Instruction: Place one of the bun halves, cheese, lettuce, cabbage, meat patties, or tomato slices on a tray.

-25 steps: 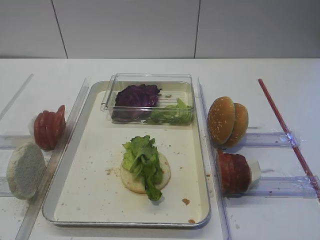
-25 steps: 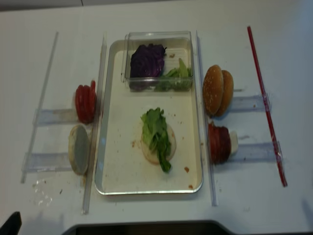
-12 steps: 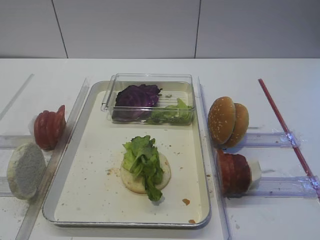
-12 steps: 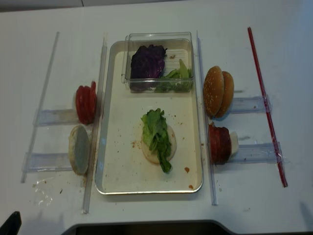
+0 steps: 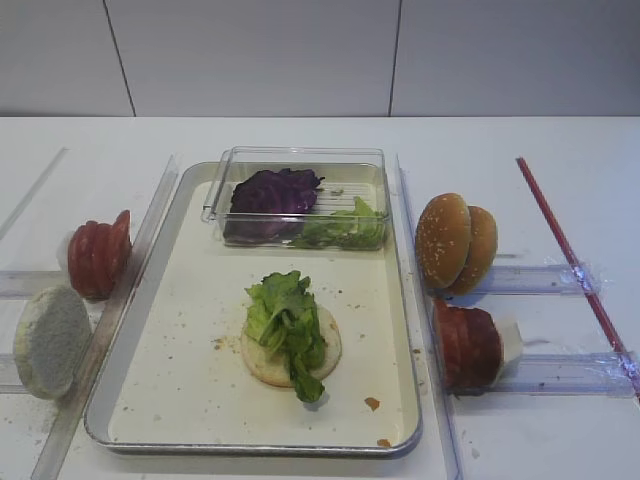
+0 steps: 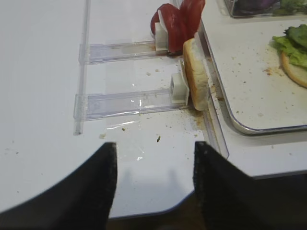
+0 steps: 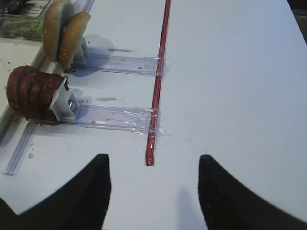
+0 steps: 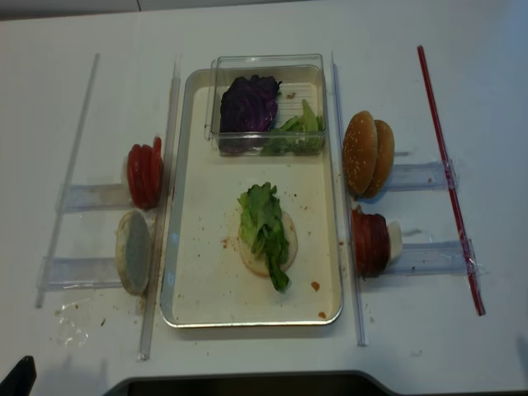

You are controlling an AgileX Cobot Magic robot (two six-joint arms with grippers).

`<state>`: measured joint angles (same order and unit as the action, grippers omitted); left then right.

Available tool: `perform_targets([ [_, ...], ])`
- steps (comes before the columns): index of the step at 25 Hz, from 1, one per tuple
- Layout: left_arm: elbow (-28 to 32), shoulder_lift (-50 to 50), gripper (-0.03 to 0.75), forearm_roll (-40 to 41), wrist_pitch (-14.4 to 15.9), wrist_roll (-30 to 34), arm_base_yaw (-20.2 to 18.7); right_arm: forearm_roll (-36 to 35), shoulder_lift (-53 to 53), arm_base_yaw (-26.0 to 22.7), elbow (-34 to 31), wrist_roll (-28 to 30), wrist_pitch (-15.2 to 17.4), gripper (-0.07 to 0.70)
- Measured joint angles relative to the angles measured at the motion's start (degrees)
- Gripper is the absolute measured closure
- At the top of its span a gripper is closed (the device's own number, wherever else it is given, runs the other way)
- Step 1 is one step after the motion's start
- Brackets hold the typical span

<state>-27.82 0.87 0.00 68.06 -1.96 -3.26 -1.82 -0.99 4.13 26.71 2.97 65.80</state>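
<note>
Both grippers, right (image 7: 152, 184) and left (image 6: 154, 175), hang spread and empty over bare table beside my racks. Lettuce (image 5: 286, 322) lies on a pale bun half (image 5: 262, 358) mid-tray (image 5: 180, 400). Cabbage (image 5: 272, 190) sits in the clear box (image 5: 372, 170) at the tray's far end.

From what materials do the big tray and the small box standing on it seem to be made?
The tray looks like metal: a silvery, reflective rim, with a matte cream inside, perhaps a coating or liner. The box is probably clear hard plastic: the cabbage and lettuce inside show through its glossy walls.
</note>
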Motion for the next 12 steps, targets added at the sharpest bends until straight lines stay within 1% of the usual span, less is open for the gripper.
perform_targets([
  [12,0.0,0.0,0.368,0.0,0.0,0.0,0.0,0.09,0.0,0.0,0.0,-0.1,-0.11,0.197],
])
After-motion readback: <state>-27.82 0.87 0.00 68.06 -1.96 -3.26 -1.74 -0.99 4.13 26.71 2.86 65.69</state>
